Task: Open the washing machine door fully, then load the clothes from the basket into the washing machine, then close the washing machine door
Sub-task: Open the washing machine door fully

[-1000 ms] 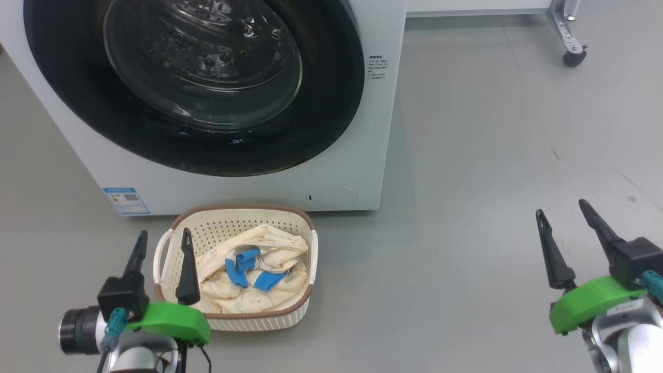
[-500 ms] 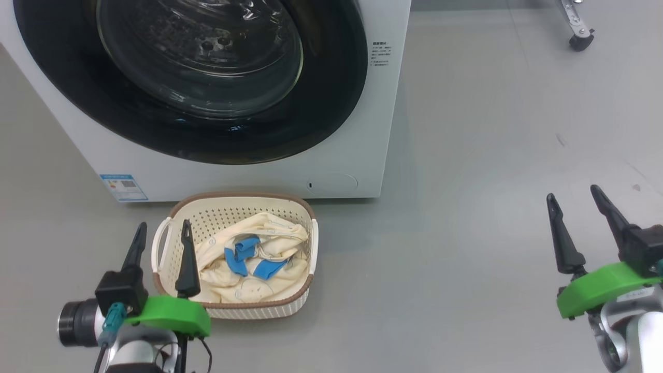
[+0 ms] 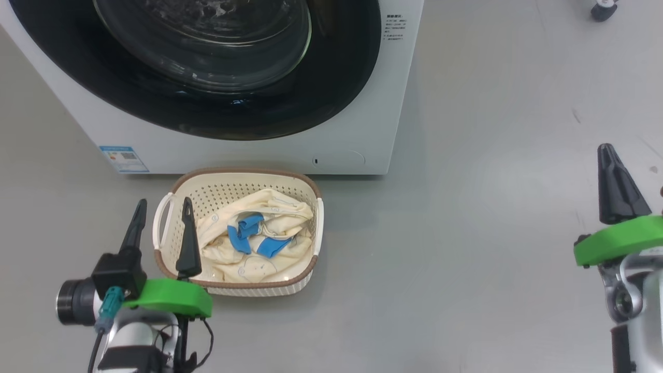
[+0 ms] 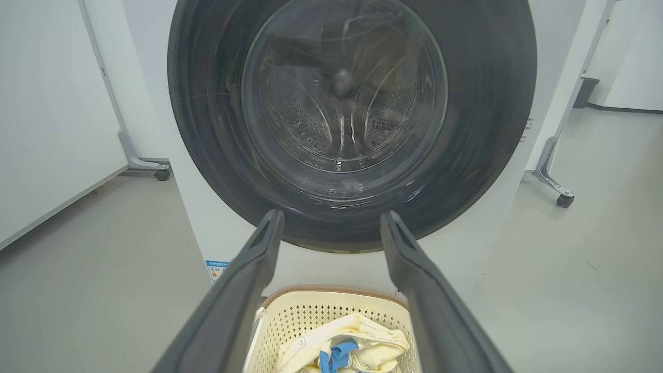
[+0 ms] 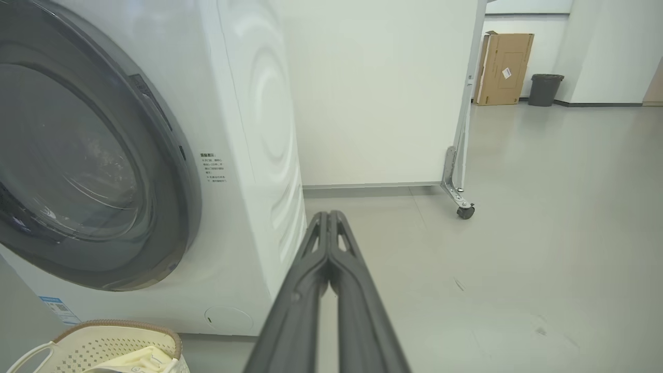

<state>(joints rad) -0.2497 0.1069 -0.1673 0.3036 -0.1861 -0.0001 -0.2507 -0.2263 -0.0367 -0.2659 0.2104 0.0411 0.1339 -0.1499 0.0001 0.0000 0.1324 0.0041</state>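
The washing machine [image 3: 259, 150] fills the upper left of the head view. Its door [image 3: 331, 98], a black rim around bulging glass, lies flush against the front. The cream basket [image 3: 238, 175] sits on the floor right before it, with the pale clothes [image 3: 259, 243] and their blue bands inside. My left gripper [image 3: 164, 201] is open over the basket's left handle, with nothing between its fingers. From the left wrist, the gripper [image 4: 332, 213] frames the door [image 4: 207, 129] above the basket [image 4: 290, 321]. My right gripper [image 3: 607, 150] is shut and empty, far right over bare floor; the right wrist view shows this gripper [image 5: 329, 213] beside the machine's corner [image 5: 259, 155].
A white panel stands behind the machine on a metal leg with a caster [image 5: 464, 211]. A cardboard box [image 5: 502, 62] and a dark bin [image 5: 544, 89] stand far off. Grey floor [image 3: 466, 207] spreads to the right of the machine and basket.
My right gripper's fingers have closed together. The head camera has tilted, so the machine and basket sit higher in the picture. The left gripper stays open by the basket.
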